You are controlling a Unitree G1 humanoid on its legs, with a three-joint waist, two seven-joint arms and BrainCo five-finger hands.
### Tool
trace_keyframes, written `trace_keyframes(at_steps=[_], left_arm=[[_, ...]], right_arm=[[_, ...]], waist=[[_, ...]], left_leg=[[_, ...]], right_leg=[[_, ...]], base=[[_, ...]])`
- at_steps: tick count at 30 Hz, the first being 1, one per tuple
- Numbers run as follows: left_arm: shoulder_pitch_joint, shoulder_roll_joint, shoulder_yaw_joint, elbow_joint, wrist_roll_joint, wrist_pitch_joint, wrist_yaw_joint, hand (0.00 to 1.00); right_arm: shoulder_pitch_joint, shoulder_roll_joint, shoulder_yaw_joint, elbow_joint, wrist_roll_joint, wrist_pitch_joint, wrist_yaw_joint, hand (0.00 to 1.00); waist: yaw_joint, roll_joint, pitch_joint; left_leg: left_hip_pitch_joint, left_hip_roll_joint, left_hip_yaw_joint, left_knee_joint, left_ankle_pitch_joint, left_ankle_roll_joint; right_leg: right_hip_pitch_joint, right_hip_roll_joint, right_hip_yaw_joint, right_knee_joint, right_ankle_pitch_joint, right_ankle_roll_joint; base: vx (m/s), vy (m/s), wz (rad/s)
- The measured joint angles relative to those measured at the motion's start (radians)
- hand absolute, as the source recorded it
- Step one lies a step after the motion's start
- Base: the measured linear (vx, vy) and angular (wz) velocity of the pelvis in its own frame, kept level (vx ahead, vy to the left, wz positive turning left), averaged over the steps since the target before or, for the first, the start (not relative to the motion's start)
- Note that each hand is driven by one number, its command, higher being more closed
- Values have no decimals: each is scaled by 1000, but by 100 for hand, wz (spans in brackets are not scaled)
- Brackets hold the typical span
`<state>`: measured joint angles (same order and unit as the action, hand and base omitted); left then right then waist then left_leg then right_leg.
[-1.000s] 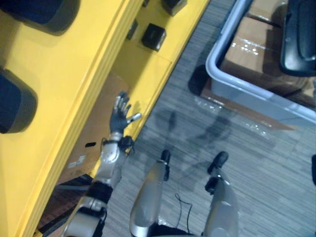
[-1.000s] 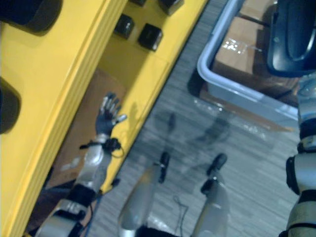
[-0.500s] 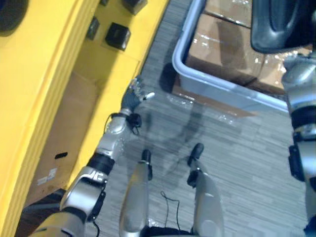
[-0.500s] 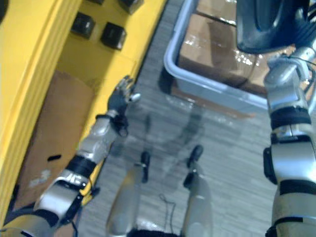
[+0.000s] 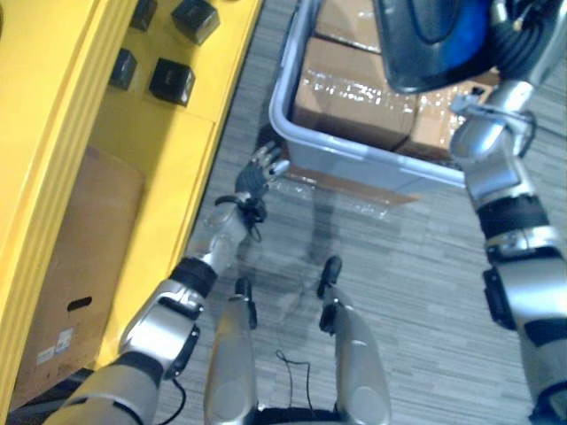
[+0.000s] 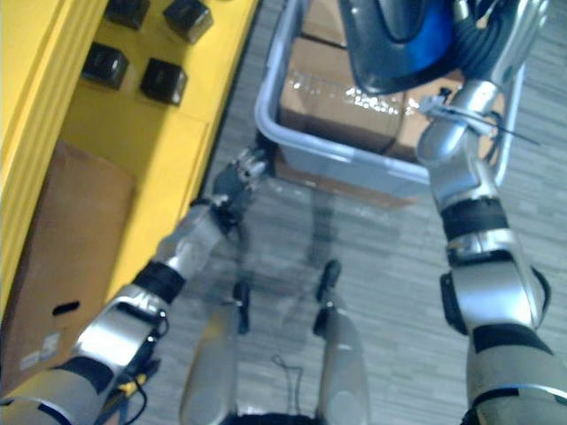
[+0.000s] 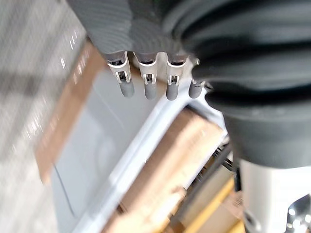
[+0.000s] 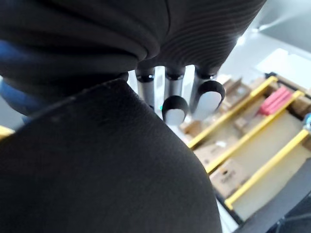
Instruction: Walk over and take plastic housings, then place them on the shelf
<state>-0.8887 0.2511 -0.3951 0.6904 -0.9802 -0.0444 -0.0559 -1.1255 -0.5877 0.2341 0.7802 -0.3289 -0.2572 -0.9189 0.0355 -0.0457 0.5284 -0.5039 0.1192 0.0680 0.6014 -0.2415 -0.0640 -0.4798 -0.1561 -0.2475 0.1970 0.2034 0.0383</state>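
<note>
While the right hand point(image 8: 173, 90) has its fingers point(image 8: 210, 95) hooked over the edge of the plastic housing point(image 5: 416, 49), the left hand point(image 5: 255, 180) holds nothing, its fingers point(image 7: 148, 90) loose and nearly straight. That housing, a big dark shell with a blue patch, is up in the air above the far side of the grey bin point(image 5: 354, 164), carried on the raised right arm. The left hand hovers at the bin's near left corner; whether it touches the wall I cannot tell. Inside the bin lie cardboard boxes point(image 5: 345, 88) under glossy wrap. To the left of the bin, across a strip of grey carpet floor point(image 5: 416, 266), stands the yellow shelf point(image 5: 182, 150). Small black boxes point(image 5: 173, 80) sit on it level with the bin's far end, and a brown carton point(image 5: 71, 257) rests on a lower level, nearer to the robot than the bin
</note>
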Motion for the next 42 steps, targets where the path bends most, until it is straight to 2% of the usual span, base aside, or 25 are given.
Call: trace_keyframes(at_steps=[3, 5, 9, 14, 16, 21, 25, 30, 31, 42], left_arm=[[-37, -7, -21, -2, -75, -51, -18, 0], [-48, -8, -21, -2, -84, -78, -18, 0], [-92, -27, -22, -4, -150, -162, -47, 0], [-107, -42, -21, -44, -193, -259, -80, 0], [-107, -53, -21, -64, -199, -279, -82, 0], [-108, -64, -21, -93, -190, -285, -63, 0], [-108, -67, -23, -103, -108, -283, 39, 0], [-107, -69, -47, -103, -19, -272, 131, 0], [-107, -69, -49, -102, -18, -259, 154, 0], [-102, -65, -49, -63, 28, -195, 214, 0]], right_arm=[[28, 25, 38, -16, -26, -4, 2, 100], [32, 43, 47, -16, -42, -7, 3, 100], [36, 58, 74, -24, -57, -14, 7, 100], [71, 91, 81, -24, -87, -27, 25, 100], [93, 99, 85, -26, -89, -35, 27, 100], [102, 107, 85, -33, -89, -67, 26, 100], [108, 125, 85, -34, -90, -72, 26, 100], [136, 132, 83, -62, -102, -72, 22, 100], [136, 133, 85, -66, -106, -72, 22, 100], [136, 156, 121, -73, -109, -72, 22, 100]], waist=[[-13, -4, 0], [-21, -5, 0], [-24, -7, -1], [-37, -7, -1], [-39, -8, -1], [-42, -8, -1], [-45, -8, -1], [-44, -9, -2], [-44, -9, -2], [-41, -9, -2]], left_leg=[[24, 0, 6, -11, 2, -2], [36, -1, 9, -19, 3, -4], [54, -6, 21, -39, 10, -5], [80, -6, 23, -54, 10, -6], [102, -6, 24, -65, 10, -6], [104, -8, 23, -69, 11, -6], [110, -9, 24, -72, 11, -7], [122, -8, 24, -85, 16, -9], [120, -8, 24, -88, 18, -9], [123, -8, 22, -104, 25, -13]], right_leg=[[16, -1, 3, 0, 0, 0], [24, -1, 5, -3, 0, 0], [28, -1, 12, -8, 0, 0], [51, 0, 11, -18, 0, 0], [74, 0, 11, -31, 0, 0], [79, 1, 8, -37, 1, 1], [82, 0, 8, -37, 1, 1], [94, 0, 8, -51, 4, 2], [94, 2, 7, -56, 6, 1], [94, 3, 3, -62, 7, 1]], base=[[6, -1, -1], [18, -5, -4], [12, -7, -4], [14, 2, 0], [0, 0, 0], [0, 0, 0], [0, 0, 0], [0, 0, 0], [0, 0, 0], [0, 0, 0]])
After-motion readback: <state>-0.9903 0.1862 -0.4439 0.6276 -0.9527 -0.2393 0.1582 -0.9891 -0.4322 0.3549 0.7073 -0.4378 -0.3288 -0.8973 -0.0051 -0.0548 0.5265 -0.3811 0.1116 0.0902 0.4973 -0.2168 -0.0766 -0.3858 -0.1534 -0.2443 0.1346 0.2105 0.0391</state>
